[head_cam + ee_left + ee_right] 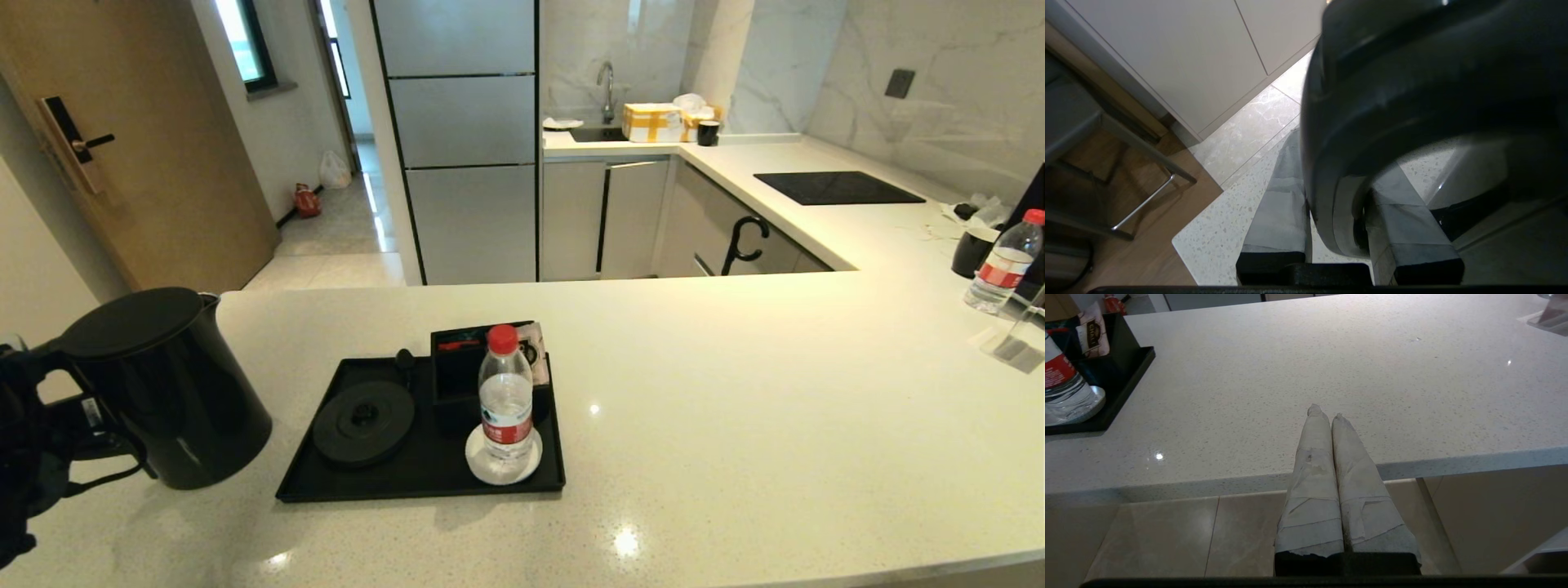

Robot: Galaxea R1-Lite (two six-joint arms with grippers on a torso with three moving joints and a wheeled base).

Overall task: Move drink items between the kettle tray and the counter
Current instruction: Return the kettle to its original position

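The desk (735, 392) is the wide speckled stone top w/ the kettle tray (424, 478) sitting near-centre, slightly left. Kettle (163, 384) is off the tray, at the desk's near-left corner, left of the tray; can't tell if it's resting or just clear of the surface. Left claw (1337, 232) pinches its loop handle, a finger on each side. Step in hand looks like carrying the kettle between tray and desk. Round base (364, 423) on the tray is bare. Water bottle (506, 396) stands on the coaster, tea sachet (536, 353) in the box behind. Right claw (1326, 412) idles at the near desk edge, fingers pressed together, empty. Next: either settle the kettle flat and release, or line it up over the base.
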